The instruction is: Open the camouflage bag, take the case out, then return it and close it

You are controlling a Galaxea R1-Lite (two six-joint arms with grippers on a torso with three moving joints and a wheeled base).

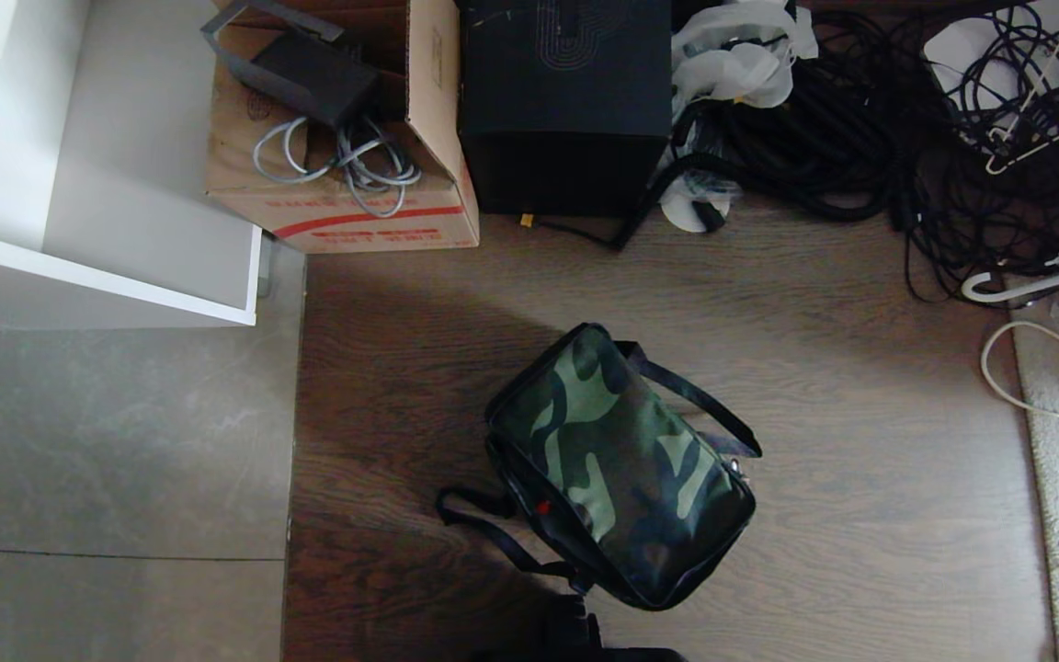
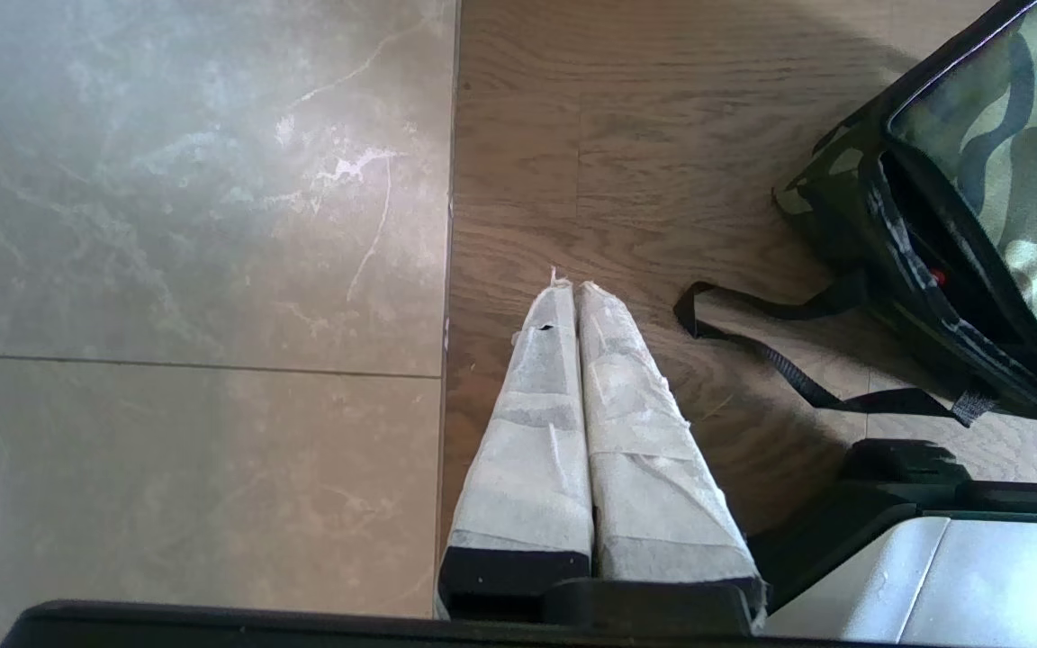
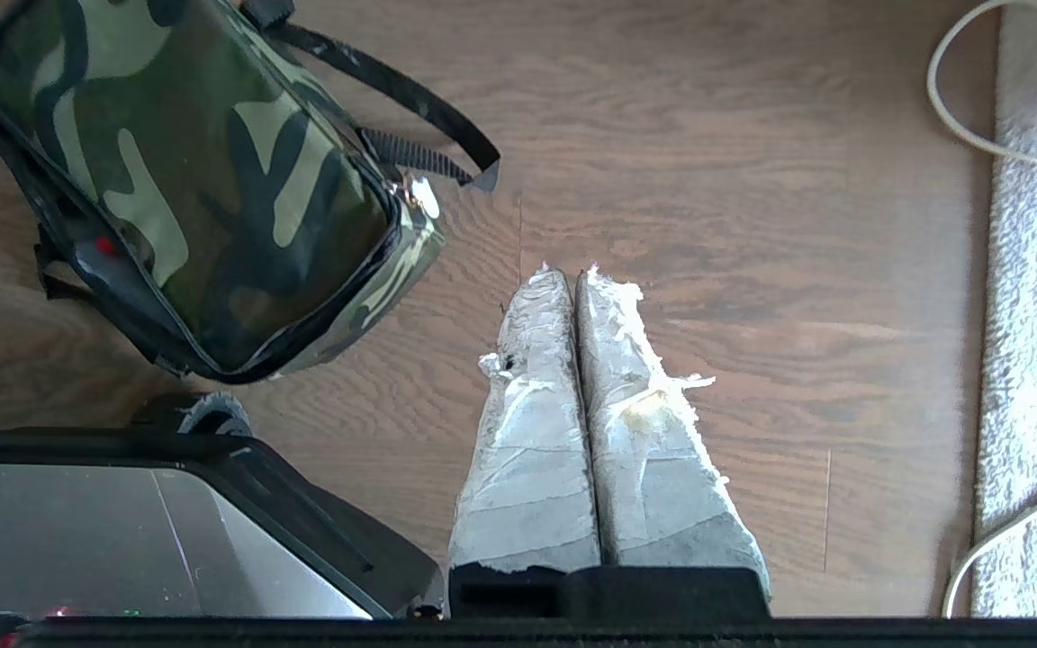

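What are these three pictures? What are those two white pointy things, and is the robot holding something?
A robot took them. One camera sits on its head, looking down at the floor. The other two sit on its wrists. The white pointy things are its taped fingers: the left claw and the right claw, both pinched shut and holding nothing, over the wooden floor. Between them lies the camouflage bag with black straps. Farther back stand a cardboard box, a black box and tangled cables.

I can read no text from here: the red printing along the cardboard box (image 1: pixel 373 225) at far left is too small to make out, and the black box (image 1: pixel 566 101) beside it shows only a line pattern.
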